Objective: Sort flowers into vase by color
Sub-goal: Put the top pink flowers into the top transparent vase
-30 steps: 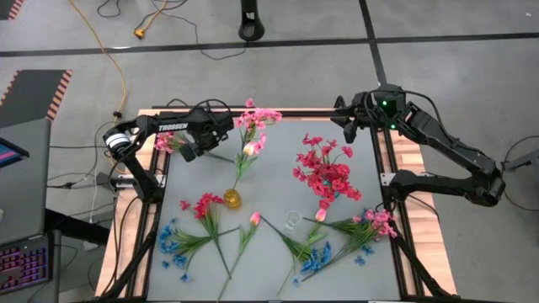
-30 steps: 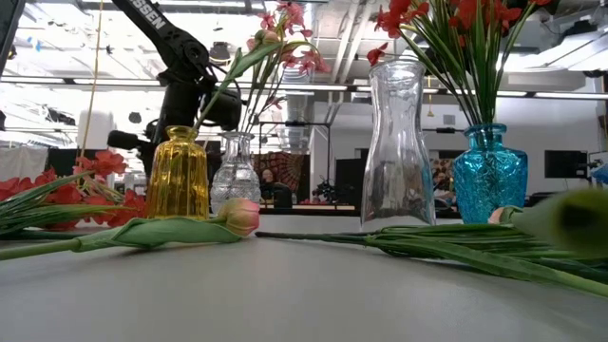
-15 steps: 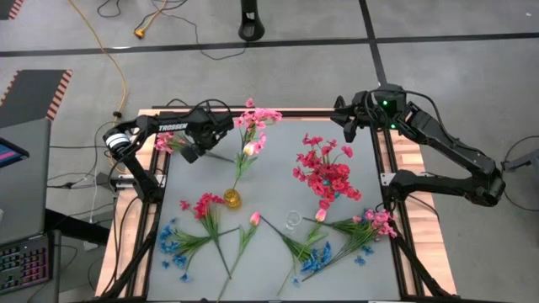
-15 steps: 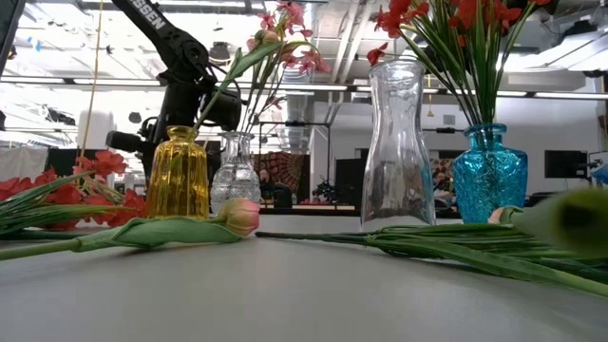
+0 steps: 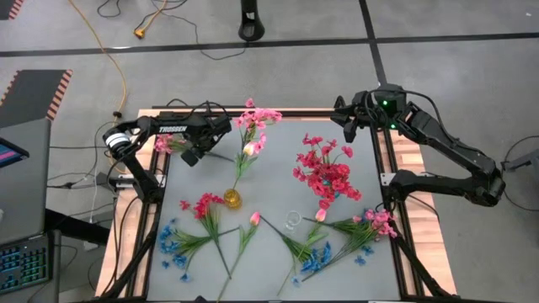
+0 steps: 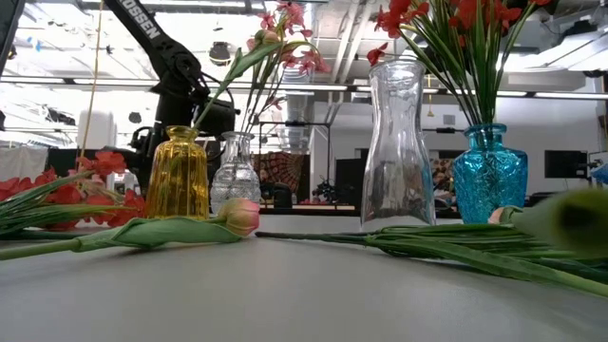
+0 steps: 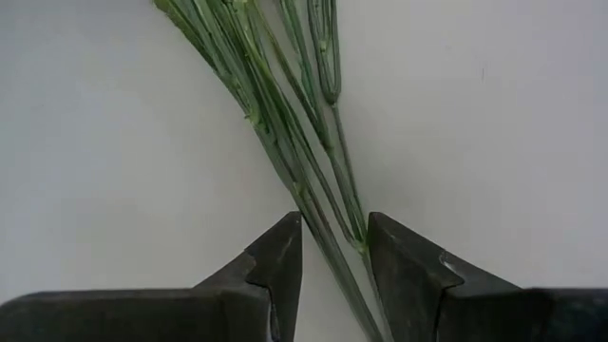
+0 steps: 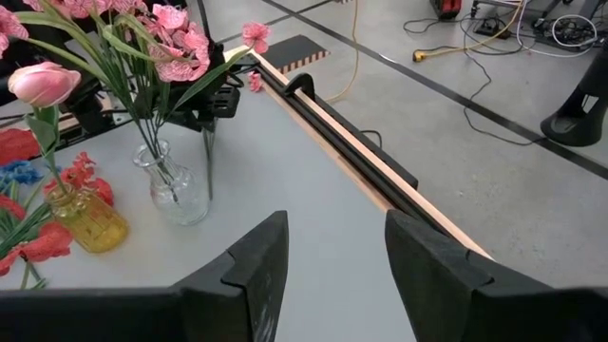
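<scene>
Between left end effector [image 7: 334, 249] fingers, green stems [image 7: 285, 133]

left pincer [image 5: 193, 156] | shifted slightly leftward | over green stems [image 7: 285, 133]

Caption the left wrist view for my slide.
Left claw open astride green flower stems lying on the grey table.

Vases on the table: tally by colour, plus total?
yellow vase: 1
clear: 2, the small clear vase and the tall clear vase
blue vase: 1
Total: 4
</scene>
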{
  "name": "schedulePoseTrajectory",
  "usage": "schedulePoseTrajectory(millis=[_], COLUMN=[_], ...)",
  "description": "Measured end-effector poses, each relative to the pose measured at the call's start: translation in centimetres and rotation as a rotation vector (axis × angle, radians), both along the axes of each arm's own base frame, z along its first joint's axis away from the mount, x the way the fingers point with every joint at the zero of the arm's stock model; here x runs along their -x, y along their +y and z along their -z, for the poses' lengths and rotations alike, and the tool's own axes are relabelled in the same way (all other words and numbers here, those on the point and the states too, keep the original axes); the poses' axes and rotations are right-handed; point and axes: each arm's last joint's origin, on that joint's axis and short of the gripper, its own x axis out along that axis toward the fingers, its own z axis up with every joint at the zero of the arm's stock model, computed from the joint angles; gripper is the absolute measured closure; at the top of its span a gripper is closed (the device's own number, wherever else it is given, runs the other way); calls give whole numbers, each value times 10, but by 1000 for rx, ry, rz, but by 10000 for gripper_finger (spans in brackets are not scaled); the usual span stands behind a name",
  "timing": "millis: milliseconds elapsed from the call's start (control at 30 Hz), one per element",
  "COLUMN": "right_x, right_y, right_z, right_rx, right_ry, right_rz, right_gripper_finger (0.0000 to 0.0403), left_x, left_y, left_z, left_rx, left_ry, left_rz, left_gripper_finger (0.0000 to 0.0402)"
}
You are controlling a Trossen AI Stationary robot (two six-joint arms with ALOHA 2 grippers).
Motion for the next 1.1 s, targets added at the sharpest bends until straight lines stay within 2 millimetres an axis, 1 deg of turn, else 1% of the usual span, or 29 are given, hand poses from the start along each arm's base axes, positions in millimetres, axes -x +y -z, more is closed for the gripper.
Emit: schedulePoseTrajectory(millis=[333, 500, 633, 800, 967, 1100], right_x=[0, 0, 0, 0, 0, 0], right_y=[0, 0, 0, 0, 0, 0], right_z=[0, 0, 0, 0, 0, 0], right_rx=[-1, 0, 0, -1, -1, -1], right_ry=[0, 0, 0, 0, 0, 0], right_rz=[0, 0, 0, 0, 0, 0], right_gripper_finger=[200, 200, 200, 200, 200, 200], left_x=[14, 14, 14, 15, 16, 17], left_y=[-4, -4, -4, -3, -3, 0], left_z=[16, 17, 17, 17, 17, 12], left_rx=[40, 43, 38, 32, 27, -4], left_ry=[-4, 22, 37, 72, 109, 174], left_rz=[-22, 63, 103, 166, 231, 314], left_gripper_finger=[291, 295, 322, 388, 399, 401])
